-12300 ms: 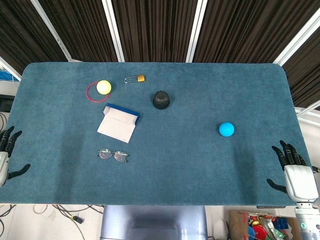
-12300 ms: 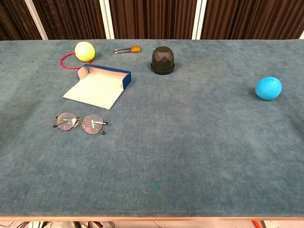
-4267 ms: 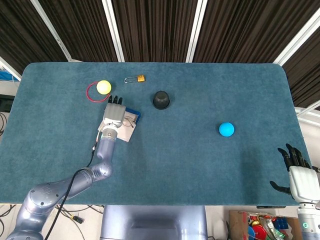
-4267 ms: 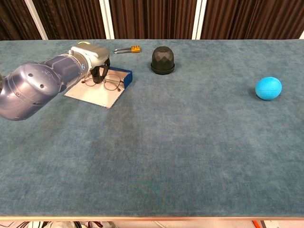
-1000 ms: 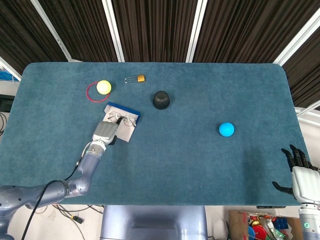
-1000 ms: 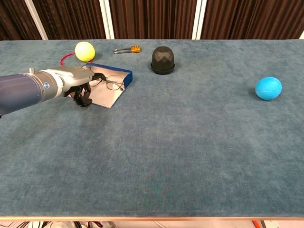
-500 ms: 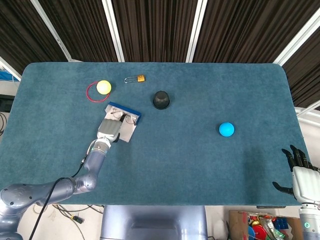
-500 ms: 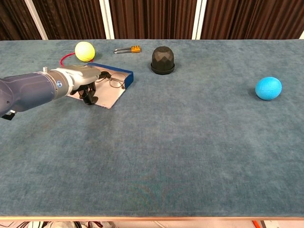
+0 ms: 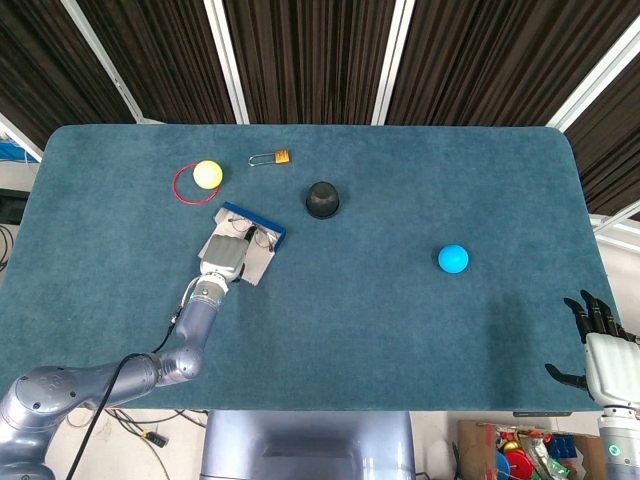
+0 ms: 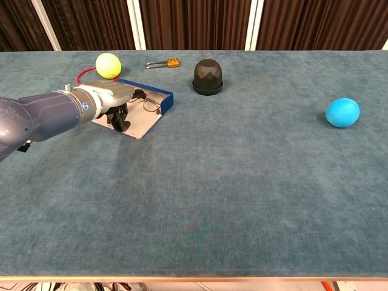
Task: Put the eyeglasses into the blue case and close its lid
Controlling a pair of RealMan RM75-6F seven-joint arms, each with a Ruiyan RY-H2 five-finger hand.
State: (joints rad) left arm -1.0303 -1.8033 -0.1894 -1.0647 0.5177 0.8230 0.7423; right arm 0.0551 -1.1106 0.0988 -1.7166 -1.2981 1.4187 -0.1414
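The eyeglasses (image 10: 151, 100) lie inside the open blue case (image 10: 162, 103). The left hand (image 10: 115, 97) rests curled on its pale lid, though whether it grips the lid I cannot tell. Best to fold the lid over slowly without snagging the frames.

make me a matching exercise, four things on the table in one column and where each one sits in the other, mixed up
Things:
1. yellow ball
2. eyeglasses
3. blue ball
4. padlock

Places:
A. alone on the right half of the table
B. in the open blue case, by the left hand
C. inside the red ring
D. near the far edge, between the yellow ball and the black dome

Pairs: 1-C, 2-B, 3-A, 4-D
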